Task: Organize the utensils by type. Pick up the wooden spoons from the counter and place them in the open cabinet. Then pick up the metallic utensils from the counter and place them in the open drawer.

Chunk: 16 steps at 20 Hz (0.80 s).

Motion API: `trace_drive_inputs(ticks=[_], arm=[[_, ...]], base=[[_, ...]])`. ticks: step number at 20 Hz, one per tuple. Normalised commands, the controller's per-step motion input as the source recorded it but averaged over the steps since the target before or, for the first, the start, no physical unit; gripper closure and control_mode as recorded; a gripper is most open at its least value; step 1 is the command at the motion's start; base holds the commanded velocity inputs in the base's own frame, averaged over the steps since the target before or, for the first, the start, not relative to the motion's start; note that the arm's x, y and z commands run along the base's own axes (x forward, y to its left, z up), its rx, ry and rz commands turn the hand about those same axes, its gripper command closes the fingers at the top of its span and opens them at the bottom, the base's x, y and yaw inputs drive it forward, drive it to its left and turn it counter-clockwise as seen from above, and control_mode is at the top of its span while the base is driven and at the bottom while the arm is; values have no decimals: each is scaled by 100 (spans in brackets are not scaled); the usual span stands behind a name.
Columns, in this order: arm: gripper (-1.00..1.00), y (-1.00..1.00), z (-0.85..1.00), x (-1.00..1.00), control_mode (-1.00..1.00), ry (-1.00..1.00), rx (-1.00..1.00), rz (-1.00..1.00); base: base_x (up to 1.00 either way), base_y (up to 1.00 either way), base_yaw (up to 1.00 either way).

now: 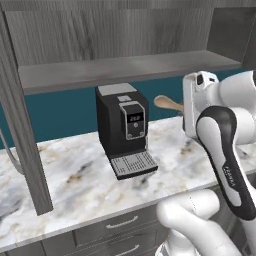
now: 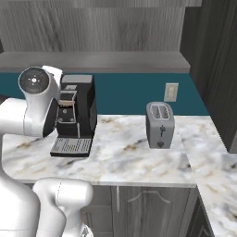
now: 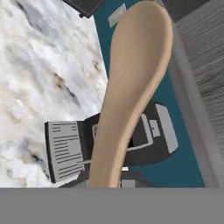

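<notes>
Spoon (image 3: 131, 87): pale tan wood, smooth and matte, a long oval bowl narrowing to a slim handle. In the hand view it runs from the bottom centre up to the top right of the frame, bowl end farthest from the camera. In the left base view its bowl (image 1: 167, 103) shows right of centre, against the teal wall, above the counter and below the shelf, jutting left from the white arm.

Gripper: nearly shut, clamped on the spoon's handle at the bottom of the hand view; the fingertips themselves are hidden behind the wood.

Cabinet (image 1: 125, 67): grey wood-grain, flat grey shelf across the upper part of the left base view, door edge at far left.

Counter (image 1: 75, 180): white-grey marble, brown veining, glossy; dark grey drawer fronts with slim silver bar handles below.

Coffee machine (image 1: 123, 127): black box, small grey display, ribbed silver drip tray, centre of the left base view.

Toaster (image 2: 159, 125): silver, two slots, rounded corners, right of centre in the right base view, well apart from the coffee machine.
</notes>
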Motion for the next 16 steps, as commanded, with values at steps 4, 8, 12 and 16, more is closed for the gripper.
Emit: trace_drive_inputs(ticks=[4, 8, 12, 16], arm=[[100, 19, 34, 15, -100, -25, -26, 9], [100, 0, 43, 2, -100, -27, -15, 23], [100, 1, 35, 14, -100, -25, -14, 10], [100, 0, 21, 32, -100, -21, -6, 14]], base=[[0, 0, 0], [0, 0, 0], [0, 0, 0], [0, 0, 0]])
